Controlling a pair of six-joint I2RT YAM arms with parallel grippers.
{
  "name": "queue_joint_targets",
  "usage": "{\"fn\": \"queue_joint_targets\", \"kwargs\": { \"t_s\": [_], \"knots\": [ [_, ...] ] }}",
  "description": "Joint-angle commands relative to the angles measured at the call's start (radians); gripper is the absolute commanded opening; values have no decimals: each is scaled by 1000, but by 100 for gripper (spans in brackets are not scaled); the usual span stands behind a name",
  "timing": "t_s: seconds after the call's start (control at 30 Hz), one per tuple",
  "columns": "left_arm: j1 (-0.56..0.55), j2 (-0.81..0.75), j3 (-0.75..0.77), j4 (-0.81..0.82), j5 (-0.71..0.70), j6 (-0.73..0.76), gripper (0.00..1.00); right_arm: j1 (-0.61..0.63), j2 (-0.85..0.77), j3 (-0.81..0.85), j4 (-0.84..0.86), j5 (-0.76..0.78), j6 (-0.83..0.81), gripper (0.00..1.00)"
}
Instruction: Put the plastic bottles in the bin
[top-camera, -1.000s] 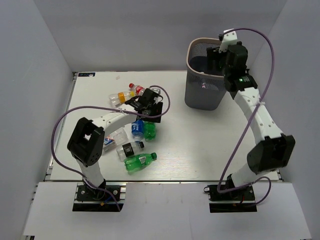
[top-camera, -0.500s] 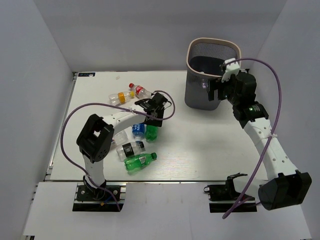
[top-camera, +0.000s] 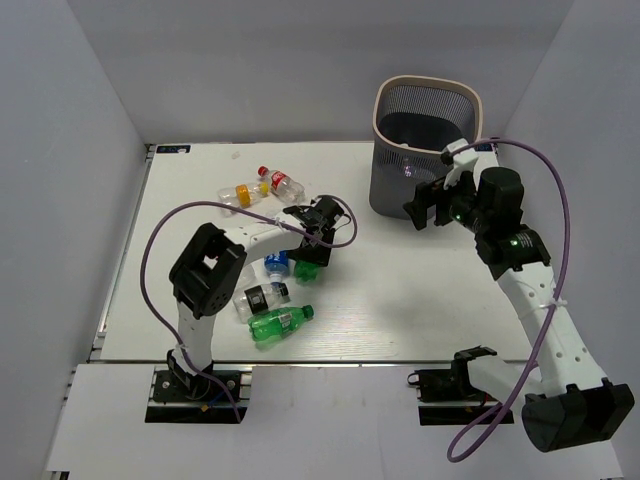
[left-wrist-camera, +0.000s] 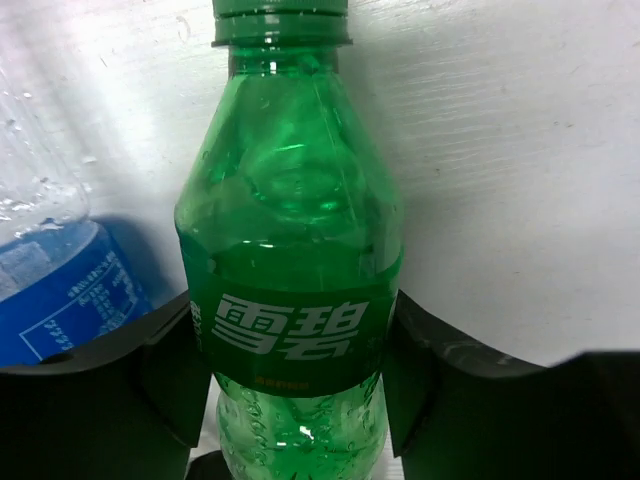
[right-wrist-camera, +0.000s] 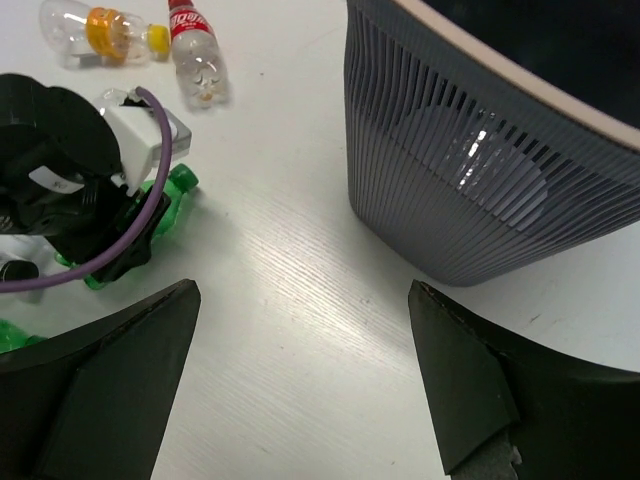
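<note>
A green bottle lies on the white table, cap pointing away, and my left gripper is shut on it, a pad against each side of its label. In the top view this gripper sits over that bottle. Beside it lie a blue-label bottle, a black-label one and a second green one. Farther back lie a yellow-label bottle and a red-label one. The bin stands at the back right. My right gripper hangs open and empty in front of it.
The right wrist view shows the bin's wall close ahead, bare table under the open right gripper, and the left arm's purple cable to the left. White walls close in the table on three sides.
The right arm has drawn back from above the bin's mouth and come down in front of it. The left gripper has come down and now holds the green bottle.
</note>
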Motion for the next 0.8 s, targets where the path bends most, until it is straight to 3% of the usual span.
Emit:
{"fn": "queue_joint_targets", "kwargs": {
  "t_s": [0.0,0.03,0.07,0.13,0.2,0.23,0.33,0.5,0.6,0.77],
  "knots": [
    [-5,-38,0,7,26,4,65,-8,-28,-24,-14,-36,8,90],
    [-5,-38,0,7,26,4,57,-6,-29,-27,-17,-40,8,90],
    [-14,-38,0,7,26,4,43,-5,-35,-33,-18,-43,8,90],
    [-14,-67,29,7,26,4,35,-3,-46,-40,-28,-51,4,90],
    [-23,-90,87,16,40,27,30,-6,-63,-65,-55,-80,-19,80],
    [-23,-111,116,16,49,27,29,-3,-77,-85,-73,-120,-30,55],
    [-23,-130,262,16,58,64,25,-6,-132,-169,-129,-206,-132,1],
    [-23,-140,540,16,58,98,25,-3,-273,-345,-189,-468,-306,0],
    [-23,-140,644,93,130,122,25,-2,-348,-424,-268,-569,-560,13],
    [-23,-165,655,417,265,161,23,-2,-402,-511,-363,-597,-740,15]
  ]
}}
